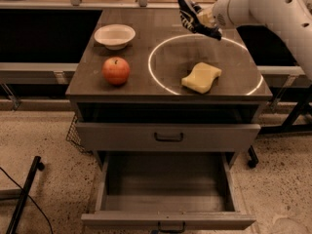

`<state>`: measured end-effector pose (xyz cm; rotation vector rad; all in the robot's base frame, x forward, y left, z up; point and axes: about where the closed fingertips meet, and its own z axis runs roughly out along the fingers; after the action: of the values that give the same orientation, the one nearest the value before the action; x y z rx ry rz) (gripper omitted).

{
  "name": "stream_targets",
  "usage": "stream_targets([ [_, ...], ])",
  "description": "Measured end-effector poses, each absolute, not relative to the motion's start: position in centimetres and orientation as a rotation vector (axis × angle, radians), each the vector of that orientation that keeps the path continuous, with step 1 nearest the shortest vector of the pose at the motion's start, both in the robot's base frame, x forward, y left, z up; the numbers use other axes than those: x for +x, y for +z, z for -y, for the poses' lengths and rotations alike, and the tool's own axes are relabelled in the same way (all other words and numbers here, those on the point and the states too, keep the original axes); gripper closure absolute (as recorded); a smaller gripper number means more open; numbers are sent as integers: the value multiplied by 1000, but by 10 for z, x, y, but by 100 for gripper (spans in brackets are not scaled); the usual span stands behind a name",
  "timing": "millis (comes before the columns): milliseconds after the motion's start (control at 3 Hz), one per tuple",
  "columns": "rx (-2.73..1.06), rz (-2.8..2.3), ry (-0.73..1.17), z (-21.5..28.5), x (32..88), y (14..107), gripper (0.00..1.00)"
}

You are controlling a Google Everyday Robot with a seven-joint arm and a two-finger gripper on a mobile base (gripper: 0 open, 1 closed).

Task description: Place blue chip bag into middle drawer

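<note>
Camera view looks down on a low cabinet, and the gripper hangs over the back of the countertop, at about 1 o'clock from its middle. The claw is clenched on the blue chip bag, which sticks up and to the left out of the fingers and looks clear of the wood below. The white arm reaches in from 2 o'clock.

As I judge it, the pick-up is done and the carry is in hand. The middle drawer is pulled out at 6 o'clock, well apart from the bag and much lower, with its floor bare. The next move calls for bringing the bag forward past the front edge of the countertop, then lowering it over the drawer floor before letting go.

A yellow sponge lies inside a white ring marked on the top, toward 6 o'clock from the gripper and close to the straight line to the drawer. The bag should pass above it, not sweep it off. A red apple sits at 9 o'clock from the sponge, and a white bowl lies behind the apple at 12 o'clock; both are off to the left and out of the way.

Between countertop and open drawer is a closed drawer with a black bar handle. Its front stands back from the open drawer, so the descent should stay forward of it. A wire basket shows at the cabinet's left side.
</note>
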<state>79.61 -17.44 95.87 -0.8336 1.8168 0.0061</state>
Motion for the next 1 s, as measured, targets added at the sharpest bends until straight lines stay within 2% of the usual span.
stream_targets([
  [333,-887,-1763,-68,200,761,996,100],
  [667,-997,-1744,-76,220,688,1011,100],
  [1000,-998,-1749,-120,267,656,1012,100],
])
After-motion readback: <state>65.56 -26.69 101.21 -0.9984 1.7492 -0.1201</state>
